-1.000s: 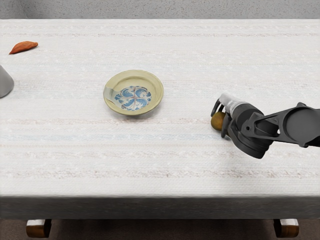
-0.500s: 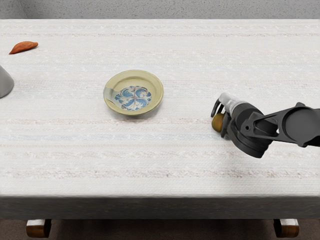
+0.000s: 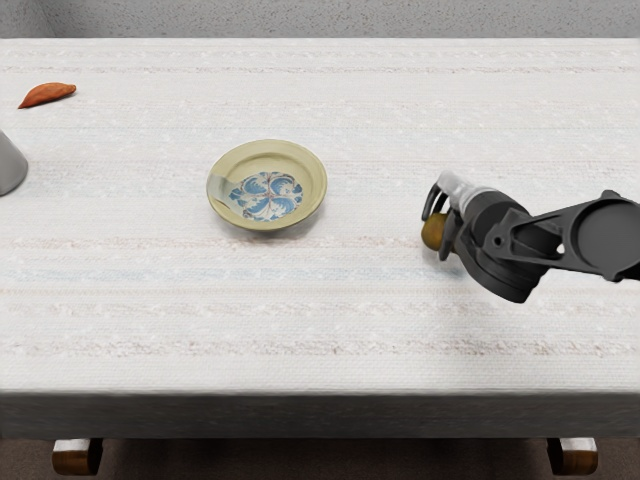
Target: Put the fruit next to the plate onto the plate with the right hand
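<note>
Bench (image 3: 320, 330): wide and pale, carries everything. Right hand (image 3: 463, 226) comes in side-on from the right, likely so the fingers (image 3: 431, 207) can hook over the fruit for a sideways carry. Plate (image 3: 315, 175): upright, well left of the fingers, nothing between. Fruit (image 3: 433, 232): small and brown, right at the fingertips. The fingers are curled round it and look clamped. Not on the plate yet. It's near-round and half hidden, so I can't tell its long axis or heading.

plate (image 3: 312, 178): one
brown fruit (image 3: 433, 231): one
orange-red item (image 3: 46, 94): one
grey object (image 3: 8, 162): one
right hand (image 3: 470, 235): one
</note>
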Controlling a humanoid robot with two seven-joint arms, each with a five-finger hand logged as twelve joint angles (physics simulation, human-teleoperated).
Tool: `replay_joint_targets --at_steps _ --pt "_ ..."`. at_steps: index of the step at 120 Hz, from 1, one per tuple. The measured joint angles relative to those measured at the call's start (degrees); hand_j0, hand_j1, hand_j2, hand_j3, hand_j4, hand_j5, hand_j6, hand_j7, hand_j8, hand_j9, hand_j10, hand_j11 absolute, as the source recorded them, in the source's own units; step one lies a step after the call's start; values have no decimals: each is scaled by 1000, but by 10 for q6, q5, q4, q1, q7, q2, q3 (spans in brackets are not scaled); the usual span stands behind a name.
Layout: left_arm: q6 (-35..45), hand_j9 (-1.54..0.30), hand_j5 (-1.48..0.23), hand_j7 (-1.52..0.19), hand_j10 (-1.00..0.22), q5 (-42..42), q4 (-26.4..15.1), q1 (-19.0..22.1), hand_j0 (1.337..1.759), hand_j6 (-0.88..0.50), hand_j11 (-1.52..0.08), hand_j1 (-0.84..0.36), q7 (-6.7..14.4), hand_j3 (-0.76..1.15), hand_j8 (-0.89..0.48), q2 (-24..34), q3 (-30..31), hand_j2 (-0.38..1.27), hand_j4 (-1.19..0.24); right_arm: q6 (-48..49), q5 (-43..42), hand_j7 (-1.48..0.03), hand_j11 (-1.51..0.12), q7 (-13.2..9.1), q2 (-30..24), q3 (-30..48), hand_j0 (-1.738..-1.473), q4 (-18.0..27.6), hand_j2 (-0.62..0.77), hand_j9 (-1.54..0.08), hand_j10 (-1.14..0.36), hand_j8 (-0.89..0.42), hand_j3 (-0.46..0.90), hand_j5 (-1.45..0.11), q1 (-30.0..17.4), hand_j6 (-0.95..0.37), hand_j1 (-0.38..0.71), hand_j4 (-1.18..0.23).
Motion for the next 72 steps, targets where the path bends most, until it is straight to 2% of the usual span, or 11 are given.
replay_joint_targets --at_steps 72 --pt "0 -1 -1 -1 -1 1 0 1 1658 -1 -1 348 0 0 -1 0 0 0 -1 0 41 -1134 -1200 0 14 41 -1658 8 601 -1199 -660 -374 1 -1194 49 -394 294 -845"
